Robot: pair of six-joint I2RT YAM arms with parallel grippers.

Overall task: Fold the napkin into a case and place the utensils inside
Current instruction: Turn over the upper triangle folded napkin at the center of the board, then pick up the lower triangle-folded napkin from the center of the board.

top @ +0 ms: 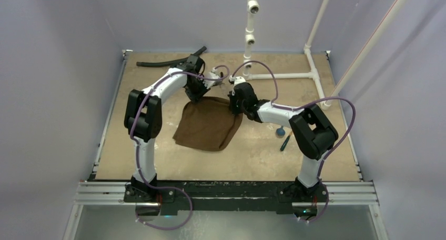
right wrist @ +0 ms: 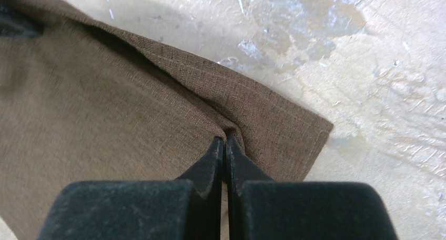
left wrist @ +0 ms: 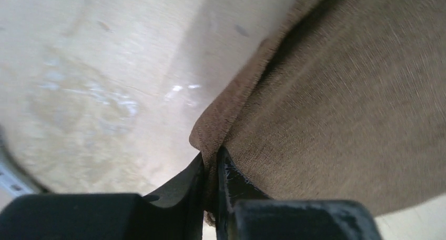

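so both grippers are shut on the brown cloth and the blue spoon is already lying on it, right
Not quite. The blue spoon is off the cloth, on the table to its right by the right arm, as the top view shows. The left gripper and right gripper are both shut on the cloth, as you said.

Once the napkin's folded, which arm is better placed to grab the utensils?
Right, probably. The utensils lie by the right arm, across the napkin from the left arm. Both the left claw and right claw are shut on the napkin.
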